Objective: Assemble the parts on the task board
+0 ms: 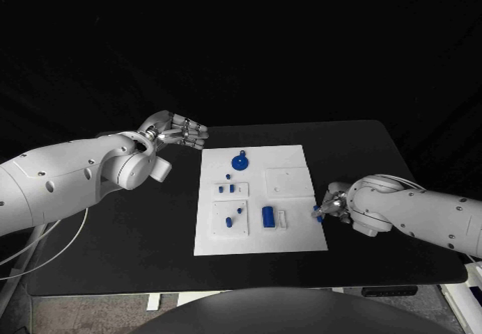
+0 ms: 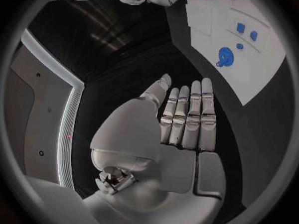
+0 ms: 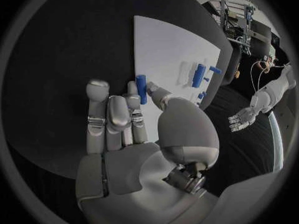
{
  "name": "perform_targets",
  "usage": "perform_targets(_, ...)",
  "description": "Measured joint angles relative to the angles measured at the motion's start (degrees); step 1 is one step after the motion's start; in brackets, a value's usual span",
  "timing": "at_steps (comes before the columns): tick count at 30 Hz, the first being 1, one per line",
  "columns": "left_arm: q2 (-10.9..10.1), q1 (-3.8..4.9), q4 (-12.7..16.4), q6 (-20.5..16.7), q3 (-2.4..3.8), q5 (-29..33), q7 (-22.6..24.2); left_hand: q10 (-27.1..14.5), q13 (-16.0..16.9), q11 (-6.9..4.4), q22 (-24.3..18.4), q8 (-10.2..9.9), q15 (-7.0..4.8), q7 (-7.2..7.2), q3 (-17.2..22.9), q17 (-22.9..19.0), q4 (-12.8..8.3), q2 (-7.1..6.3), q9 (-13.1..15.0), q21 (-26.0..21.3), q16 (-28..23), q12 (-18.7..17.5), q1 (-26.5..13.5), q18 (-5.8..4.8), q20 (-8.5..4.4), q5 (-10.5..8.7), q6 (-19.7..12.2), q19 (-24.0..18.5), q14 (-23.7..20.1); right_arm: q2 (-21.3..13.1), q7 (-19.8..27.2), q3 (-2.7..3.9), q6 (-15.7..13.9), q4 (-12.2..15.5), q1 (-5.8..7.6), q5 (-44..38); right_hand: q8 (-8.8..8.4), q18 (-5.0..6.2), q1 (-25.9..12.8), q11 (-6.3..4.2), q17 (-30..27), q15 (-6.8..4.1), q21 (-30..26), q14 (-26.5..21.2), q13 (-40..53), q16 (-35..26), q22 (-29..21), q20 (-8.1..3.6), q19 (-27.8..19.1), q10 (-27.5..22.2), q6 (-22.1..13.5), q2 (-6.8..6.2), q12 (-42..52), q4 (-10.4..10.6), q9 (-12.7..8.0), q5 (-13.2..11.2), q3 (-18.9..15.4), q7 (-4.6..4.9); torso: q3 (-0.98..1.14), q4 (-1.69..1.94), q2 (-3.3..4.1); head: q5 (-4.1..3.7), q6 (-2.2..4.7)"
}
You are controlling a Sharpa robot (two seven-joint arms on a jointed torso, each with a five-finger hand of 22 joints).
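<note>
Pinching a small blue peg [image 3: 142, 88] between thumb and fingertip, the right hand [image 1: 334, 204] sits at the task board's [image 1: 306, 236] right edge, lower right of the frame. Farther back, upper left, the left hand [image 1: 175, 131] hovers over the black surface [image 1: 120, 257], fingers [image 2: 190, 117] straight, together, holding nothing.

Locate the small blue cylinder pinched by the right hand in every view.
Head view: small blue cylinder at the white task board's right edge, in the right hand.
Left wrist view: too small to tell.
Right wrist view: cylinder at the fingertips.
Shared landmark: the board's edge.
</note>
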Motion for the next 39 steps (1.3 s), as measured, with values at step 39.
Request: perform_targets(39, 0.26, 0.00, -0.05, 0.15, -0.01, 0.00, -0.09, 2.15, 0.00, -0.71, -0.29, 0.00, -0.81, 0.11, 0.75, 0.31, 1.09, -0.24, 0.00, 0.45, 0.00, 0.00, -0.24, -0.09, -0.61, -0.21, -1.13, 1.03, 1.65, -2.47, 1.09, 1.07, -5.47, 4.82, 3.81, 5.01, -0.58, -0.90, -4.37, 0.26, 0.72, 0.10, 5.35, 0.13, 2.21, 2.10, 0.00, 0.00, 0.00, 3.15, 2.66, 4.74, 2.05, -6.29, 4.74, -0.14, 0.03, -0.21, 0.02, 0.01, -0.08, 1.01, 0.00)
